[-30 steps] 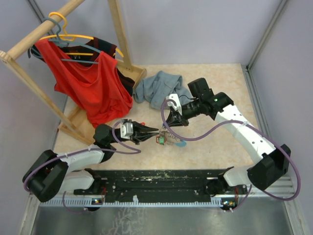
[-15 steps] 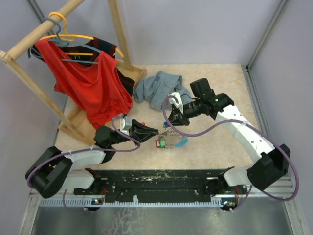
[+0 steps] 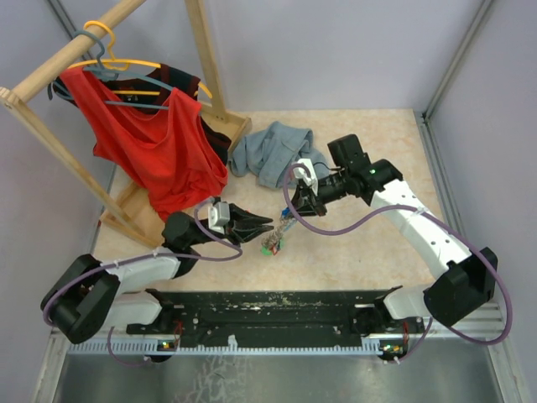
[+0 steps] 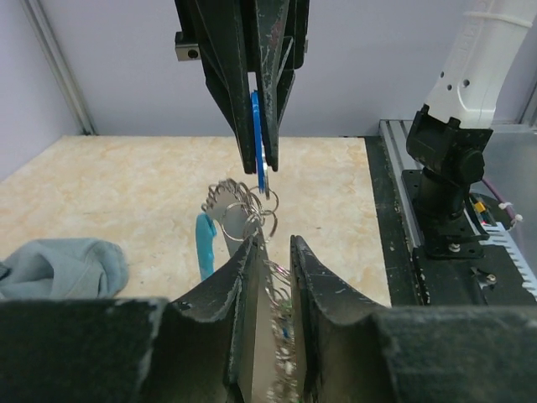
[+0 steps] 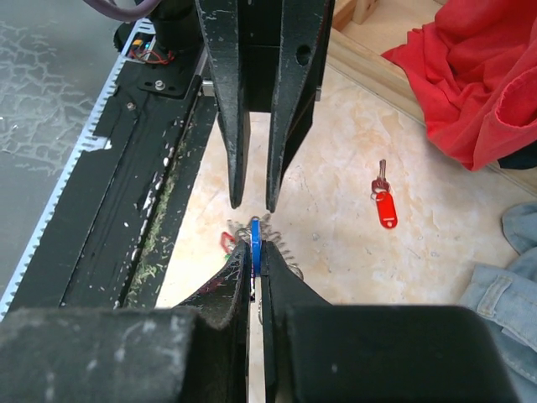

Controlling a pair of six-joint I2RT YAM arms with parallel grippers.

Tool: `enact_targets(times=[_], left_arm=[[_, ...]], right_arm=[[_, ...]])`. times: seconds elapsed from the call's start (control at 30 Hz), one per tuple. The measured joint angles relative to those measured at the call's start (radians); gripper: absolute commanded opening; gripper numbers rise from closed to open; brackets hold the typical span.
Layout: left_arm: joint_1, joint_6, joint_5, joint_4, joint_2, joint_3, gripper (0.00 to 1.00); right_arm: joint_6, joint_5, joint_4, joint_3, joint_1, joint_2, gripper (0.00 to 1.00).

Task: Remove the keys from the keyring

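Blue key (image 4: 258,138) nipped in R jaws; L jaws apart just short of chain (image 4: 273,290).

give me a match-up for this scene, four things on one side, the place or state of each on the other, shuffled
Things:
1. right gripper
2. left gripper
3. red-tagged key
4. red shirt

Place or state:
a. lying by itself on the table
b. hanging from the rack
c. shut on the blue tag
d. jaws apart, with the chain just beyond their tips

Pairs: 1-c, 2-d, 3-a, 4-b
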Motion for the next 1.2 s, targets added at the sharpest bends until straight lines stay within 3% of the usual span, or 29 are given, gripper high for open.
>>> enact_targets(times=[0.27, 0.6, 1.2], left_arm=[[0.0, 0.099, 0.055, -0.102, 0.034, 0.072, 0.27], [-0.003, 0.063, 0.105, -0.113, 0.056, 0.097, 0.23], [-0.073, 0.056, -0.002, -0.208, 0.056, 0.121, 0.19]], right_arm=[[-0.027, -0.021, -0.027, 0.0, 0.0, 0.0, 0.0], [-0.043, -0.023, -0.04, 0.0, 0.0, 0.0, 0.0], [-0.043, -0.027, -0.042, 0.0, 0.0, 0.0, 0.0]])
